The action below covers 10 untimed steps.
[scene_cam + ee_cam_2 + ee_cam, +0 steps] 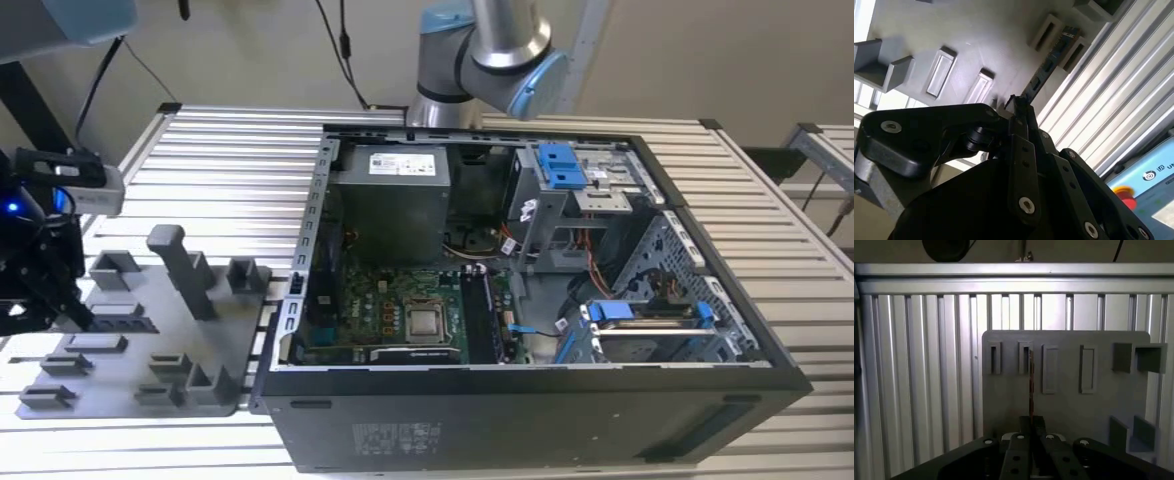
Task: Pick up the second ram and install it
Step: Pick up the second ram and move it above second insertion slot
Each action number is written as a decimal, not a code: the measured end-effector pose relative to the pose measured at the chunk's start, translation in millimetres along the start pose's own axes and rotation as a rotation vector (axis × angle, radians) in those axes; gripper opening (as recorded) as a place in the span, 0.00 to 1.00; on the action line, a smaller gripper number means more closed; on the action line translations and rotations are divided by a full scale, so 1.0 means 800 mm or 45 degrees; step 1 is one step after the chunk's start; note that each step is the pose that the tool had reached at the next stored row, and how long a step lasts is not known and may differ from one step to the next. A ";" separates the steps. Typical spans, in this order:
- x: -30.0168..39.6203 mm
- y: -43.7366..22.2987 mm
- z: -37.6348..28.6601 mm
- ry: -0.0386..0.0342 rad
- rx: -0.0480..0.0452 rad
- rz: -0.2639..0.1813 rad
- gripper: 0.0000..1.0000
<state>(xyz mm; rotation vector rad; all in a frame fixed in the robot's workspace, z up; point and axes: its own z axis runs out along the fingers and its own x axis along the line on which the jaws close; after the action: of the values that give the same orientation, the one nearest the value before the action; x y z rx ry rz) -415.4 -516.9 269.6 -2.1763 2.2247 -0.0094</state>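
By the fixture plate's (1069, 410) edge on the counter (929, 365) | gripper (1032, 421) clamped on the ram stick (1030, 385) | probably light, stiff, fragile: I'd hold its edges, not the chips

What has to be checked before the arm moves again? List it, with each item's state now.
1. Grip: ok. The gripper is shut on the second ram, seen in both wrist views.
2. Ram straight in the grip: ok. In the first wrist view it runs edge-on, straight out from the gripper.
3. Ram clear of the grey fixture plate: cannot tell. Its far end lines up with a slot block on the plate.
4. Computer case open: ok. The motherboard is exposed in the exterior view.
5. Free memory slot: cannot tell. The memory slots are too dark to judge.
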 end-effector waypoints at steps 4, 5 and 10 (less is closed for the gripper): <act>-0.0001 -0.0001 -0.0066 0.0001 0.000 0.000 0.14; -0.0002 -0.0001 -0.0083 0.0001 0.000 0.000 0.14; -0.0004 -0.0003 -0.0184 0.0000 0.000 0.000 0.14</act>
<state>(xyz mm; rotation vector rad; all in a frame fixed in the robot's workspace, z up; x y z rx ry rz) -415.5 -516.8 284.4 -2.1761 2.2250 -0.0094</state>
